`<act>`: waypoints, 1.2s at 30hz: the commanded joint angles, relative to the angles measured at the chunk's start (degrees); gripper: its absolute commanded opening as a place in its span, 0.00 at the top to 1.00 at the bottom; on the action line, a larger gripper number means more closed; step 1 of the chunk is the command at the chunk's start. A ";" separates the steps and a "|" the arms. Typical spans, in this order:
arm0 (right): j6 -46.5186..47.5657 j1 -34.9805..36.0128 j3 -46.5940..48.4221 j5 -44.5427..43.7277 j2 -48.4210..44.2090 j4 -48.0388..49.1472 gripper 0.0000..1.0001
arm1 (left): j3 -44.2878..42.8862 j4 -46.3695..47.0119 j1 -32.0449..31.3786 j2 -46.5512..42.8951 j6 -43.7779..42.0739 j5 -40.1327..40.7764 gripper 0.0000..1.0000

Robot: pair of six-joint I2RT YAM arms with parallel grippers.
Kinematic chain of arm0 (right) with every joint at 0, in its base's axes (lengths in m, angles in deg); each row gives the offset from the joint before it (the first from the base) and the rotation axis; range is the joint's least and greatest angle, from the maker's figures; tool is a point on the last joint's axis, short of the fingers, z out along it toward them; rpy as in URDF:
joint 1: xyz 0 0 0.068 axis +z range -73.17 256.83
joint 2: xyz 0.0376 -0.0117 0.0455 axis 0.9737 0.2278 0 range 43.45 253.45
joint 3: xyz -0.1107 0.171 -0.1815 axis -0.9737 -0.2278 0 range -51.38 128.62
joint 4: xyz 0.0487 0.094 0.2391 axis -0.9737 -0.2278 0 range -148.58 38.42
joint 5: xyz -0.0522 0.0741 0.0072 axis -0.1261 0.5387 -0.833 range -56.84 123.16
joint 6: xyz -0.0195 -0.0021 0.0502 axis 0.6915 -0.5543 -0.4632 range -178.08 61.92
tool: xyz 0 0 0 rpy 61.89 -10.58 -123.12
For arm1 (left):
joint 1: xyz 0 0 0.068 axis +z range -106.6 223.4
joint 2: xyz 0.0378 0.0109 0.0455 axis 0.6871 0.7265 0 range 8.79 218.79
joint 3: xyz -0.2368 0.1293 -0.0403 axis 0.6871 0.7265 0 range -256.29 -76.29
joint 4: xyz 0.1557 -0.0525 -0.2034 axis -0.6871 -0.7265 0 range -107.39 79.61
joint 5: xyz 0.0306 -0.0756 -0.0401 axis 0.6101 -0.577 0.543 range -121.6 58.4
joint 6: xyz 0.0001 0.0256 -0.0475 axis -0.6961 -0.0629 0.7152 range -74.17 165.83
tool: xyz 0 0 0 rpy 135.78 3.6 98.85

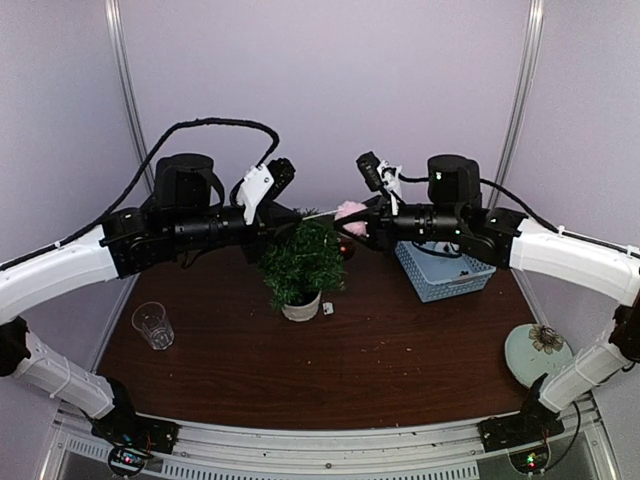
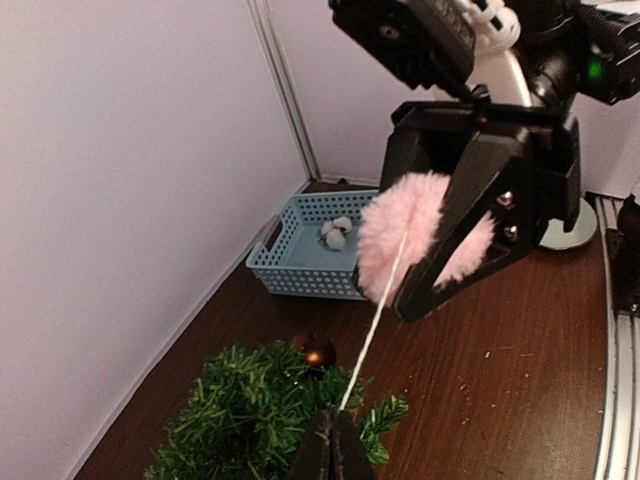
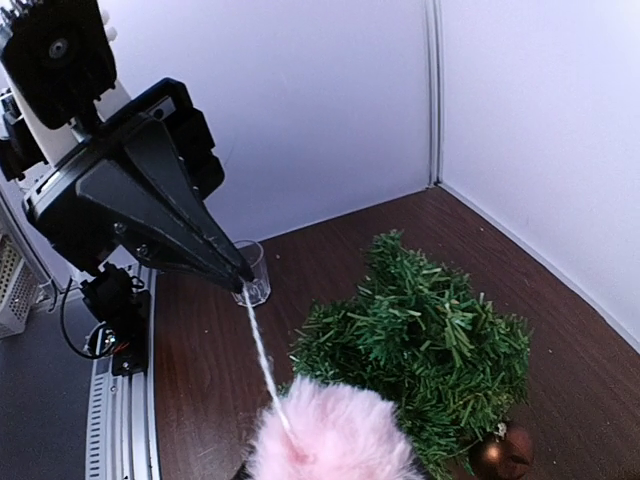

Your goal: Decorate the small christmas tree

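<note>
The small christmas tree point(image 1: 302, 262) stands in its white pot point(image 1: 301, 308) mid-table, bushy and dark green, with a brown bauble point(image 2: 315, 352) hanging on its right side. Just above its top a pink pom-pom point(image 1: 350, 210) is squeezed between the black fingers point(image 2: 470, 200) of my right gripper point(image 1: 358, 222), which is shut on it. A white string point(image 2: 372, 330) runs taut from the pom-pom down to my left gripper point(image 2: 335, 415), shut on the string's end. The right wrist view shows the same string point(image 3: 262, 350) between the left gripper point(image 3: 240, 275) and the pom-pom point(image 3: 335, 435), over the tree point(image 3: 430, 330).
A light-blue basket point(image 1: 445, 272) with white balls point(image 2: 335, 232) sits at the back right under the right arm. A clear glass point(image 1: 153, 325) stands front left. A pale plate point(image 1: 538, 350) with a flower lies front right. A small white bit point(image 1: 327, 309) lies beside the pot.
</note>
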 commanded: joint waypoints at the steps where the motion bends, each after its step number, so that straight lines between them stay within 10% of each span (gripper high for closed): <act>1: 3.17 0.41 6.42 -8.94 3.28 -13.75 1.00 | -2.39 -0.96 1.37 1.51 -1.35 8.07 1.00; 25: -0.33 1.18 27.89 -17.92 19.83 -31.33 1.00 | -9.21 -7.16 1.93 8.13 -4.28 23.19 1.00; 36: 0.19 1.50 28.28 -17.24 21.18 -32.75 1.00 | -6.71 -12.48 -0.24 5.55 -5.55 16.87 1.00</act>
